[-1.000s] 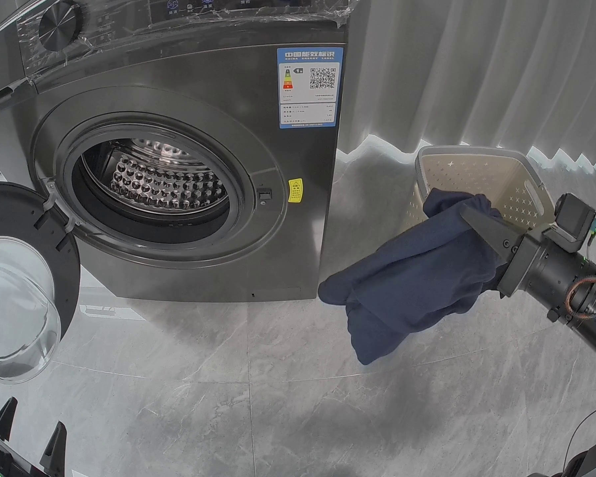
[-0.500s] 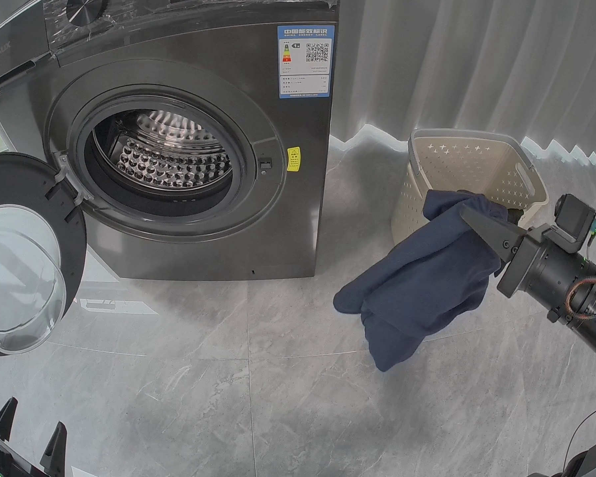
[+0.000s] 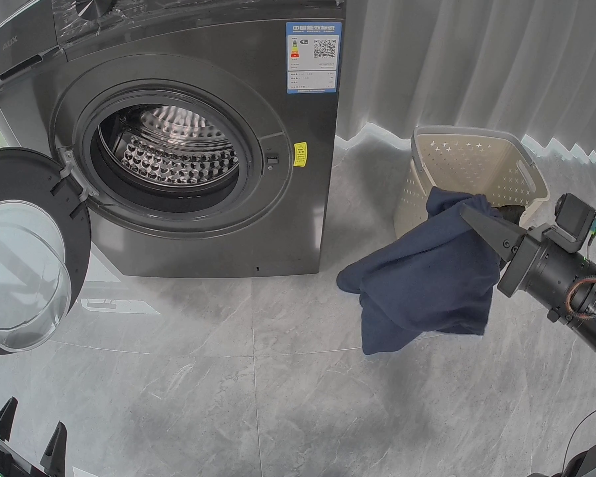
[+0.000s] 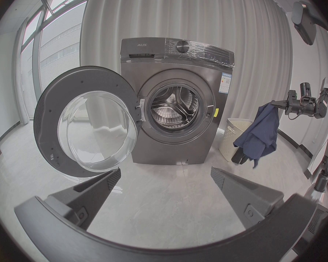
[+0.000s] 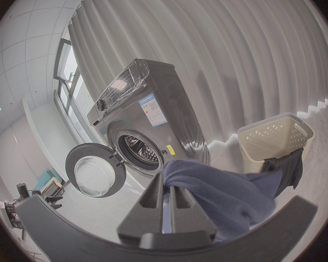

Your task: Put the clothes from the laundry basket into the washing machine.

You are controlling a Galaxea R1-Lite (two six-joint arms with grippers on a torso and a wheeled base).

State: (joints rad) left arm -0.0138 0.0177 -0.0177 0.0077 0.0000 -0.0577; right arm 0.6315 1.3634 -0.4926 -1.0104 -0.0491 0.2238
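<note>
Right gripper (image 3: pixel 467 212) clamps navy garment (image 3: pixel 424 279), left gripper (image 4: pixel 164 171) gapes wide; right wrist view reveals a second, black garment (image 5: pixel 286 168) on the one basket (image 5: pixel 269 142).

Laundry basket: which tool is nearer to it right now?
Right. The right tool, shut on a blue garment, is just in front of the basket; the left tool, open, is far across the floor, near the open washer door.

The garment (image 3: pixel 430 279) is recorded plain navy. The laundry basket (image 3: pixel 473 160) is noted cream, star-perforated; the washing machine (image 3: pixel 179 54), dark grey. A second garment (image 5: pixel 286 168) appears black.
</note>
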